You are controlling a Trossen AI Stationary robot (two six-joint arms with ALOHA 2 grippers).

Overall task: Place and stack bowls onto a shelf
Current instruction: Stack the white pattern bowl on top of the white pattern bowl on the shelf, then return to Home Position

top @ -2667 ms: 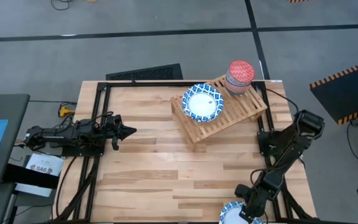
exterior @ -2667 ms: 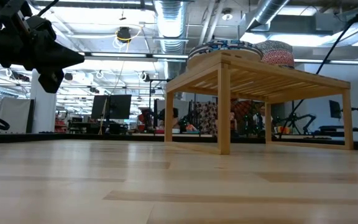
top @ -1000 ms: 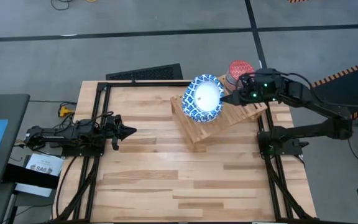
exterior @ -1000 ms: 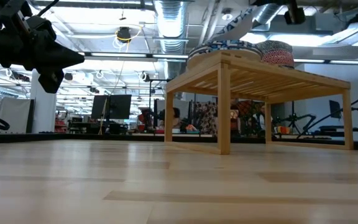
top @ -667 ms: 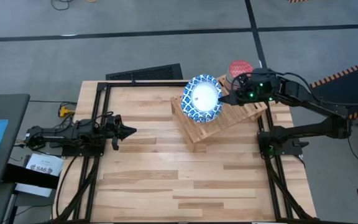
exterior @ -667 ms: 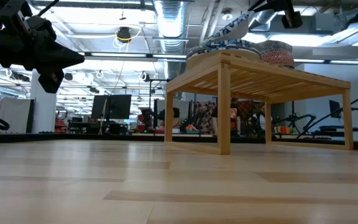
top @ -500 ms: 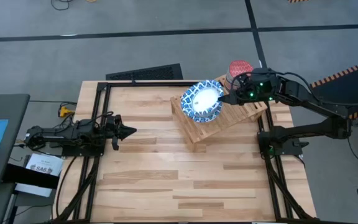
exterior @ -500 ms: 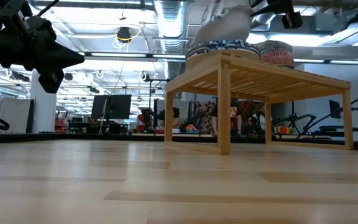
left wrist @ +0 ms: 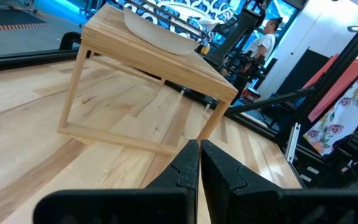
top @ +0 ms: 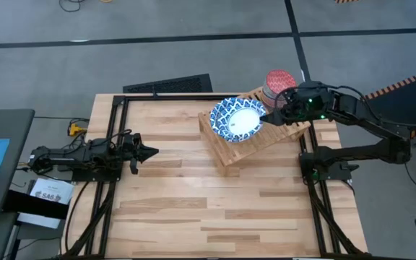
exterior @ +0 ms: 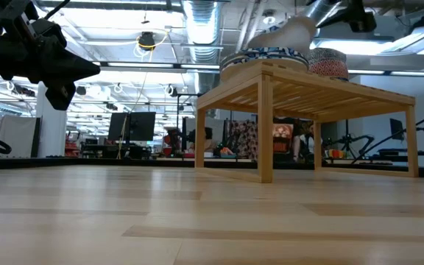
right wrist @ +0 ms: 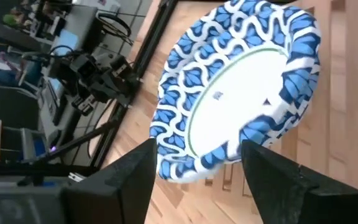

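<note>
On the shelf (top: pixel 266 130), a blue-and-white bowl (top: pixel 237 119) is seen tilted atop another bowl, just ahead of the right gripper (top: pixel 271 115), whose fingers are spread apart. The left gripper (top: pixel 147 152) is parked well apart, fingers pressed together.

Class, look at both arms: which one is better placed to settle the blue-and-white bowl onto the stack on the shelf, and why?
Right. The right gripper sits at the shelf beside the tilted blue-and-white bowl, fingers open. The left gripper is shut and waits at the table's far left edge.
</note>
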